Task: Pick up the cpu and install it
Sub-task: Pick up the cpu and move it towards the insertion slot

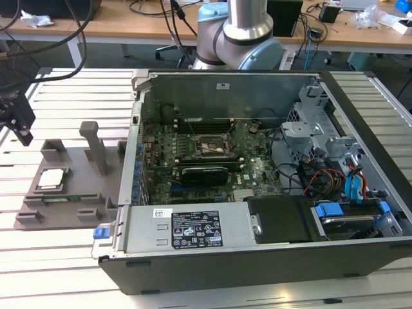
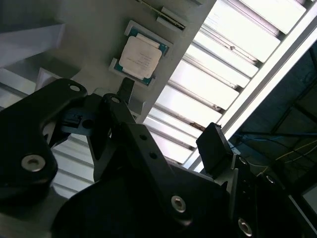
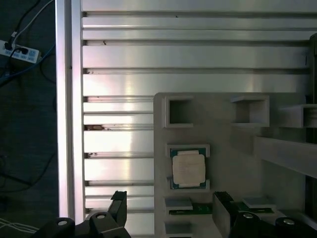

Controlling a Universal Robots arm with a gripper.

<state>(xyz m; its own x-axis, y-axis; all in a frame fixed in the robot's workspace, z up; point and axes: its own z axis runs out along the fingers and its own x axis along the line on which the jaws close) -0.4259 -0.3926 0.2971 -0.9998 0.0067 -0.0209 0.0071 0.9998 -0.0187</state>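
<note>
The cpu point(image 1: 51, 179) is a small square chip with a silvery top, lying flat in a recess of the grey plastic tray point(image 1: 77, 193) at the exterior view's left. Both wrist views show the cpu point(image 2: 140, 54) point(image 3: 188, 167) from above. My gripper point(image 1: 22, 132) hangs above the slatted table beside the tray's far left corner, clear of the chip. In the first wrist view the gripper point(image 3: 171, 206) is open, its black fingers point(image 3: 119, 203) spread wide with nothing between them. In the second wrist view the gripper point(image 2: 171, 116) is likewise open. The black socket frame point(image 1: 209, 147) sits on the motherboard inside the case.
An open computer case point(image 1: 257, 257) lies on the slatted aluminium table point(image 1: 71, 96), right of the tray. An upright grey post point(image 1: 95, 145) and raised blocks stand on the tray. The arm's base point(image 1: 238, 32) rises behind the case. Cables run off the table's left edge.
</note>
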